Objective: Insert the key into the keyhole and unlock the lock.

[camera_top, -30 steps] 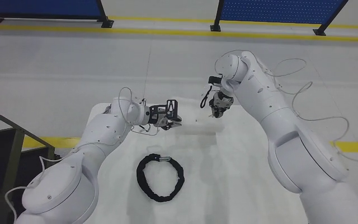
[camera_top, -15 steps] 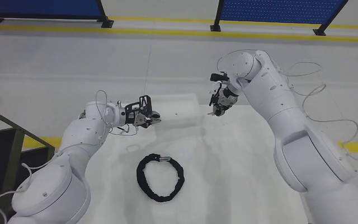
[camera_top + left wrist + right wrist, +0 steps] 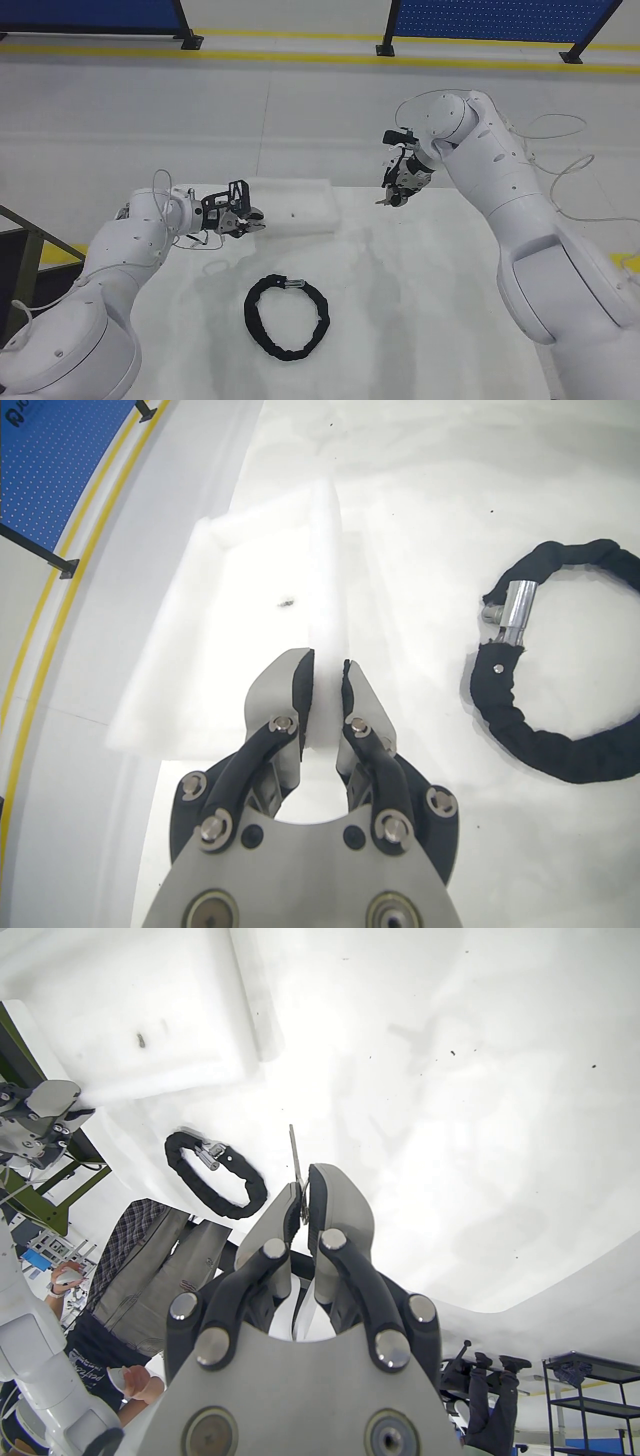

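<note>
White foam tray in left gripper; key in right gripper

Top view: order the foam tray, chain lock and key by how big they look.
1-2. foam tray and chain lock: similar area, tray longer; too close to rank.
3. key, by far smallest, in the right gripper.

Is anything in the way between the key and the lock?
Nothing visible is. The right gripper holds the key above the bare table, and the chain lock lies in the open on it. The white foam tray, held by the left gripper, sits off to one side.
</note>
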Robot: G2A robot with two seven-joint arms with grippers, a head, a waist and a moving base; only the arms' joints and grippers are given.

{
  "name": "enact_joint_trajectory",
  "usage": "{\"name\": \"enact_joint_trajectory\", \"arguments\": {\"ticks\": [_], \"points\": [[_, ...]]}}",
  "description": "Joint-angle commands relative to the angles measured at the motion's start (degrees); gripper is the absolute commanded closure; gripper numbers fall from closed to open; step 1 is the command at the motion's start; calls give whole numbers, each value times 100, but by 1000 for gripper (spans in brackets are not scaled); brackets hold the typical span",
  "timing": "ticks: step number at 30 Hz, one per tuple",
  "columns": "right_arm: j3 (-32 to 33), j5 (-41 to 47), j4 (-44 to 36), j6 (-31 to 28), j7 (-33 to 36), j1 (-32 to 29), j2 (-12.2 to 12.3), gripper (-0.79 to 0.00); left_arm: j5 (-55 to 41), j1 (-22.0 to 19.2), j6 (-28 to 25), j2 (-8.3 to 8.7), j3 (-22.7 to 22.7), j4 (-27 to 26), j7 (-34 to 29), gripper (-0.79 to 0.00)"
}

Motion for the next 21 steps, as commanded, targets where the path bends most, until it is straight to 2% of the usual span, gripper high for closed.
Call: {"name": "enact_joint_trajectory", "arguments": {"ticks": [1, 8, 11, 13, 17, 21], "points": [[6, 0, -37, 14, 1, -29, 15, 0, -240, 28, 37, 15, -108, 15, -153, -785], [11, 8, -167, 69, 1, -114, 75, 0, -782, 18, 43, 106, -384, -187, -258, -785], [14, 57, -264, 31, 1, -134, 94, 0, -950, 21, -169, 167, -474, -405, 16, -785], [9, 53, -360, -48, 1, -143, 108, 0, -1173, 90, -306, 223, -548, -685, -120, -785], [-2, -20, -595, -312, 1, -147, 152, 0, -1843, 257, -907, 427, -734, -1169, -721, -785], [-13, -16, -776, -541, 1, -159, 231, 0, -2092, 457, -907, 678, -594, -1635, -721, -785]]}}
